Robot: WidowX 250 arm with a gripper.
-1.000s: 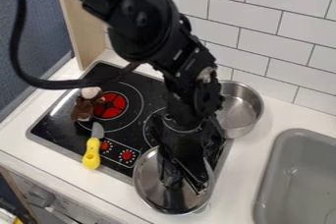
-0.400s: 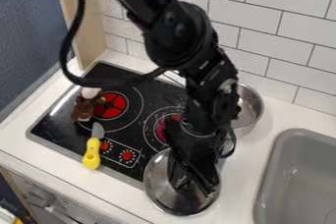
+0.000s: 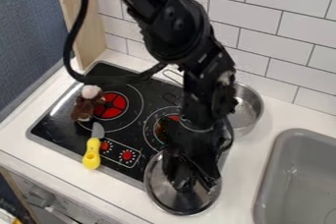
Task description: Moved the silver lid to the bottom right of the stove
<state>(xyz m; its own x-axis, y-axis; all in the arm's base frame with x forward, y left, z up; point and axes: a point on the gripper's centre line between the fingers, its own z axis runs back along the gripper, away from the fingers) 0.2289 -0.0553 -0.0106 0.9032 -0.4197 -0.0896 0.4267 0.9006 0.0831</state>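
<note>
Silver lid [image 3: 172, 201] overlaps the stove's [image 3: 58, 126] near right corner. My gripper [image 3: 200, 183] is over it; I can't tell if wide, narrow or holding. Yellow-handled knife [image 3: 93, 153], then brown toy [image 3: 84, 107]. Metal pot [image 3: 249, 113] behind arm.

The arm [image 3: 190, 41] is black, with rounded, bulky joints, small round bolt heads, pale markings along its segments, and a thick black cable [image 3: 70, 46].
</note>
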